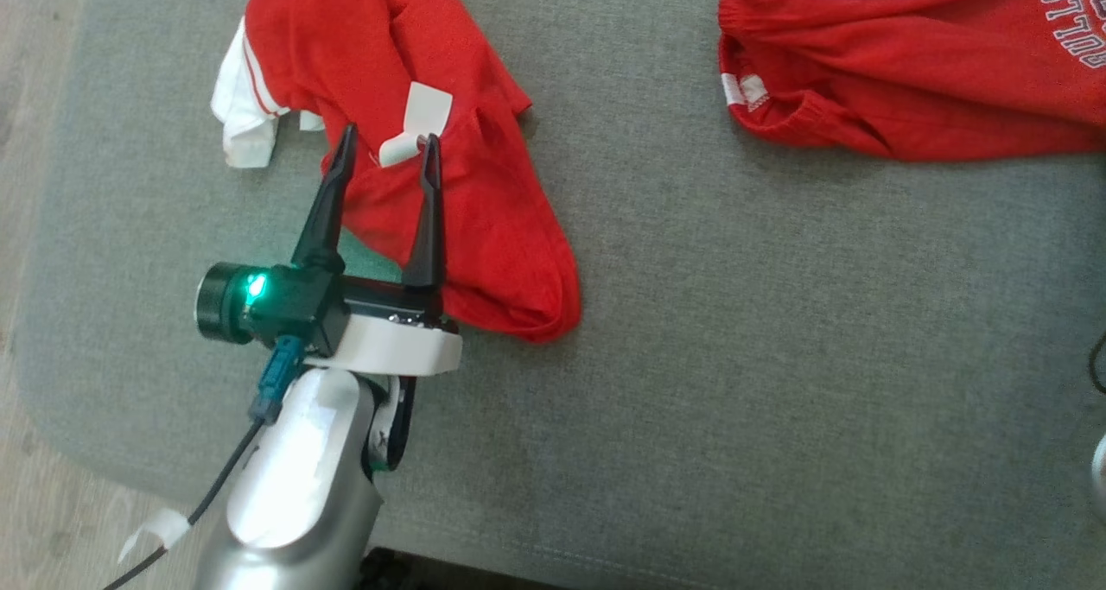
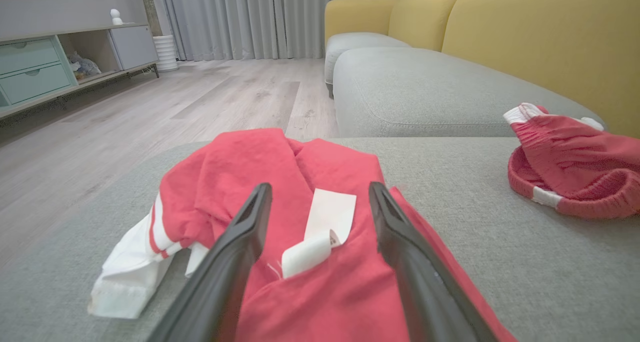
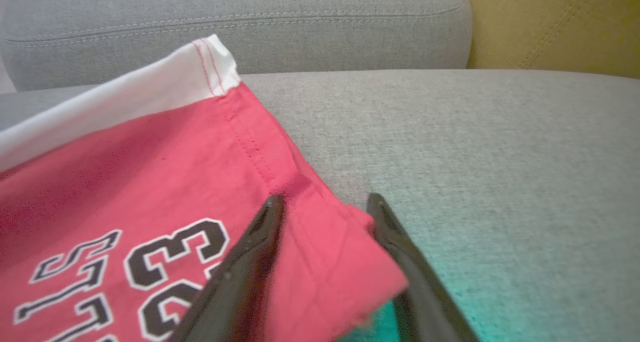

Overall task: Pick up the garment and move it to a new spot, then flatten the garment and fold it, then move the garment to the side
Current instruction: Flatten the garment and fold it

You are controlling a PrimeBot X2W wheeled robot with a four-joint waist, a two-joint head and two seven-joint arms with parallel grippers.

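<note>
A crumpled red garment (image 1: 449, 201) with white striped trim (image 1: 246, 111) and a white label (image 1: 419, 119) lies on the left of the grey cushion (image 1: 734, 331). My left gripper (image 1: 389, 134) hovers over it, open, its fingertips on either side of the label (image 2: 327, 217); in the left wrist view the gripper (image 2: 320, 187) holds nothing. A second red garment (image 1: 907, 63) with white lettering lies at the far right. In the right wrist view my right gripper (image 3: 325, 198) stands open, a corner of that lettered red cloth (image 3: 150, 182) between its fingers.
The cushion's left edge (image 1: 52, 227) drops to a wooden floor (image 2: 125, 116). Behind stand a yellow sofa back (image 2: 540, 41), another grey seat (image 2: 425, 91), grey curtains and a low cabinet (image 2: 35, 71). A cable hangs from my left forearm (image 1: 294, 486).
</note>
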